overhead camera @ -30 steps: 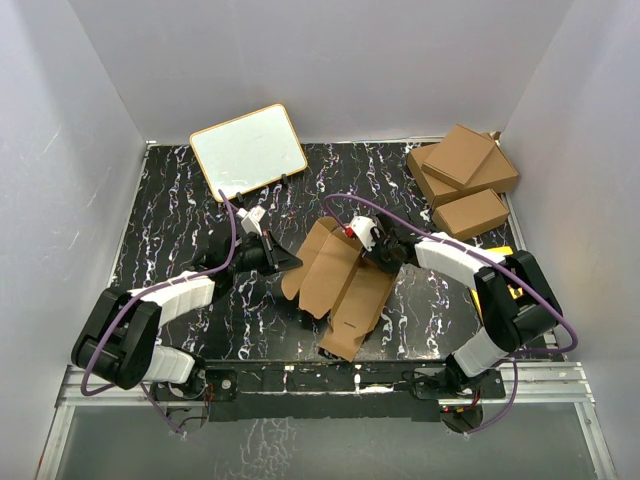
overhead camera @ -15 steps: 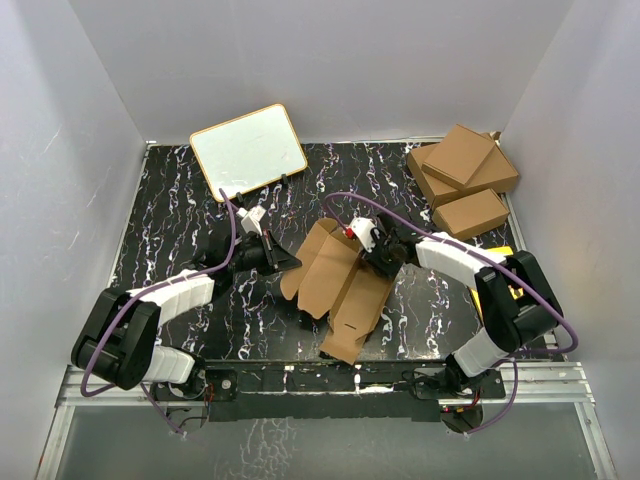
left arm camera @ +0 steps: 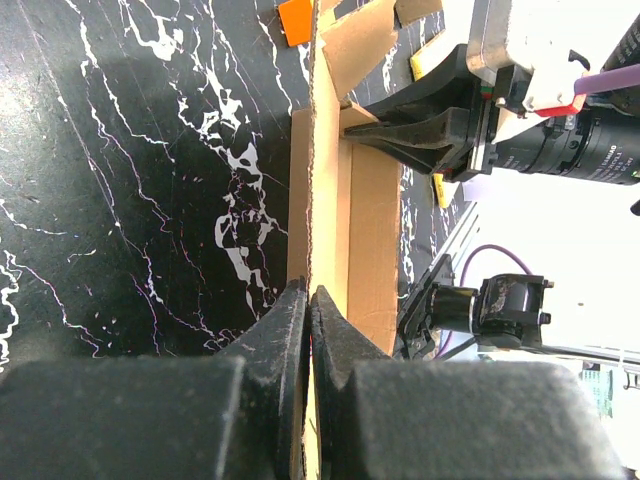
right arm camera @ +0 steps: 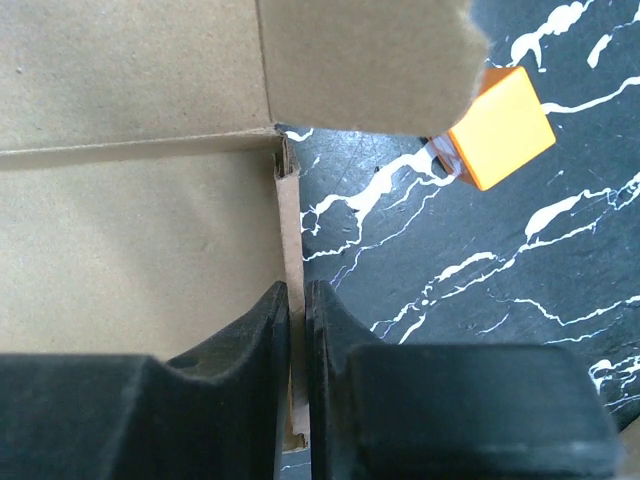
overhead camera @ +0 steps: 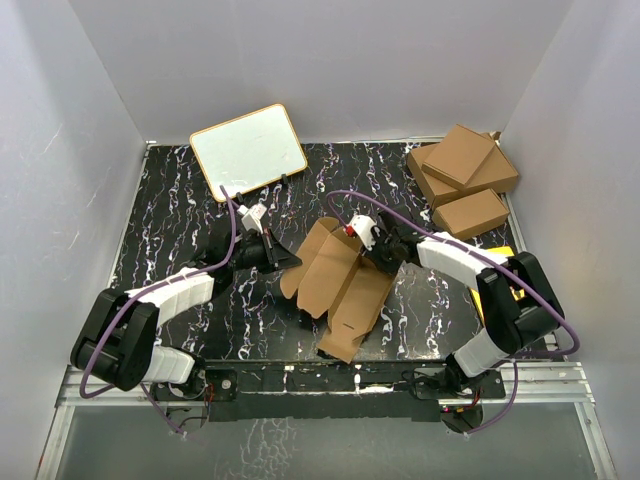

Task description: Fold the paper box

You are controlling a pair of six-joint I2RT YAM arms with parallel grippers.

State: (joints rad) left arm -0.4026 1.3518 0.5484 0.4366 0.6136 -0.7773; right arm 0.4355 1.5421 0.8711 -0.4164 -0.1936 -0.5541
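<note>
**1. Workpiece.** The paper box point(overhead camera: 335, 285) is a plain brown die-cut blank. It sits part-folded on the tabletop point(overhead camera: 180, 220) between the two claws. Several panels are raised along their creases, and the lower flaps lie flat toward the arm bases.

**2. L claw point(left arm camera: 309, 295).** Fingers are together, clamped on the thin raw edge of an upright panel. That edge runs straight ahead from the tips. Judged purpose: anchor the wall so it cannot flop or slide while the opp. side is worked.

**3. R claw point(right arm camera: 297, 290).** Fingers are nearly together w/ a narrow cardboard strip pinched between them, at the crease where two panels meet. A flap w/ a rounded corner lies just ahead of the tips. In the left wrist view this claw sits ahead and to the right of the L claw, at a different panel from the one that the L claw grips. Judged purpose: a grip at the crease gives leverage to swing the adjoining panel abt its fold line. One claw holds, the other bends.

**4. Nearby items.**
- Orange block point(right arm camera: 497, 125): ahead and right of the R claw tips, on bare tabletop, apart from the box.
- Three larger brown cartons point(overhead camera: 462, 175): stacked well beyond the R claw.
- Whiteboard point(overhead camera: 248, 150): well beyond the L claw.

**5. Markings.** No brand, label or print is readable on the box or the cartons. The whiteboard face is blank.
</note>
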